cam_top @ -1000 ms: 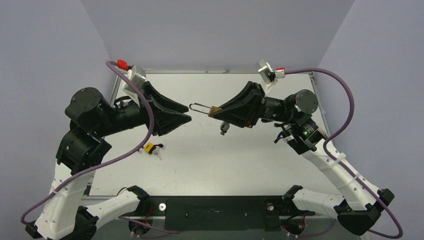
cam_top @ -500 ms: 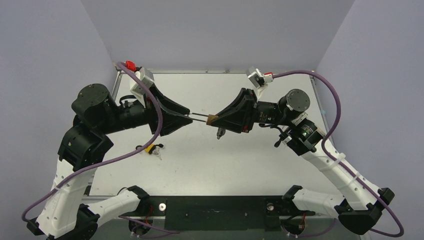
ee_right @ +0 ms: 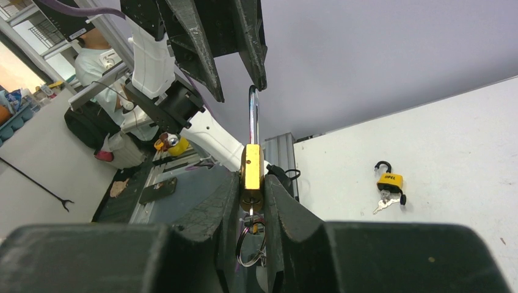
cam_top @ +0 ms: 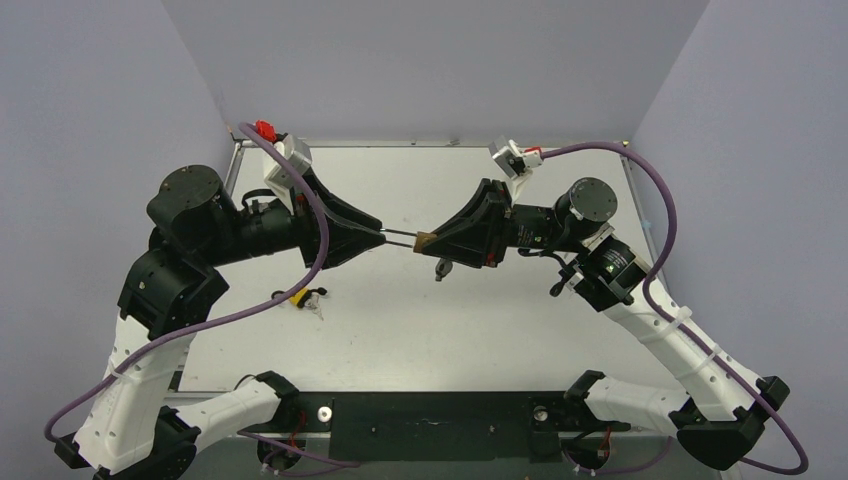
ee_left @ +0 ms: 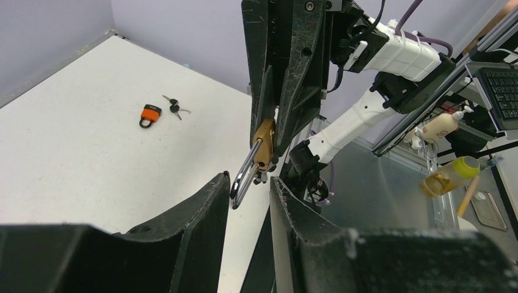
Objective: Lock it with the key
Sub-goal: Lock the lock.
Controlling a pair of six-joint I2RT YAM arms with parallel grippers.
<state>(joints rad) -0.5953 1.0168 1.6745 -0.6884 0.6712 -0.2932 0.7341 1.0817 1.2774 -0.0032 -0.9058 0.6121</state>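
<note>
The brass padlock [ee_right: 251,171] is held in the air above the counter [cam_top: 450,330], its body clamped between the right jaws, a key ring [ee_right: 250,247] dangling beneath. Its shackle [ee_left: 246,170] reaches between the left jaws, which stand slightly apart, not gripping it. An orange padlock [ee_left: 148,114] lies on the counter

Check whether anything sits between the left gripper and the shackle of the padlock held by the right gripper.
Nothing visible does. The end of the shackle lies in the gap between the open fingers of the left gripper. The right gripper clamps the brass padlock. The orange padlock lies aside on the table.
</note>
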